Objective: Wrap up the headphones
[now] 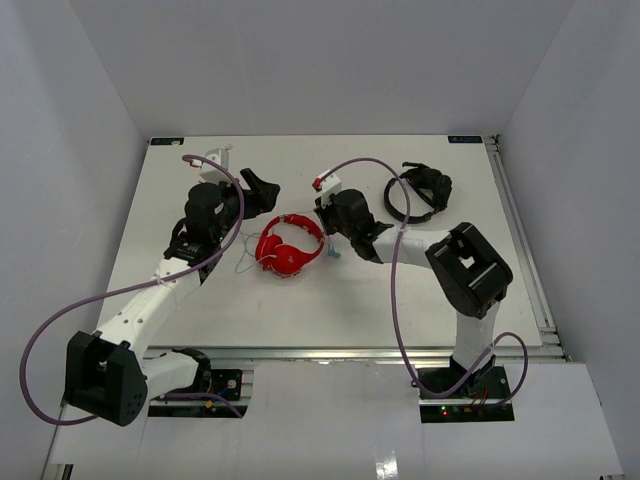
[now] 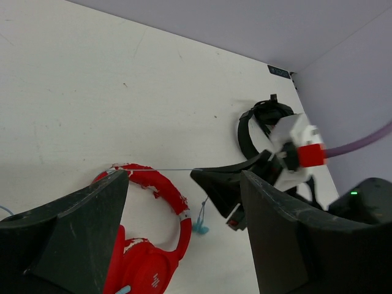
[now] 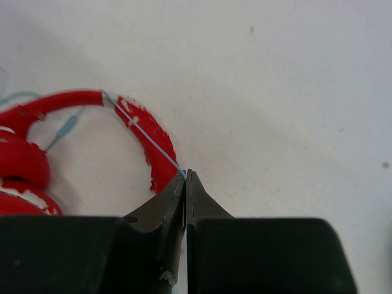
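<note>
The red headphones (image 1: pixel 290 246) lie flat mid-table, also in the left wrist view (image 2: pixel 147 257) and the right wrist view (image 3: pixel 150 144). Their thin pale cable (image 3: pixel 141 131) runs taut across the headband into my right gripper (image 3: pixel 185 176), which is shut on it just right of the headband (image 1: pixel 326 226). The cable's blue plug (image 2: pixel 199 228) hangs below those jaws near the table. A slack loop of cable (image 1: pixel 240 262) lies left of the earcups. My left gripper (image 2: pixel 184 184) is open and empty, held above and behind the headphones (image 1: pixel 258 192).
Black headphones (image 1: pixel 420 190) lie at the back right of the white table (image 1: pixel 300 310), also in the left wrist view (image 2: pixel 257 122). Purple arm cables (image 1: pixel 395 290) arc over both arms. White walls enclose the table on three sides.
</note>
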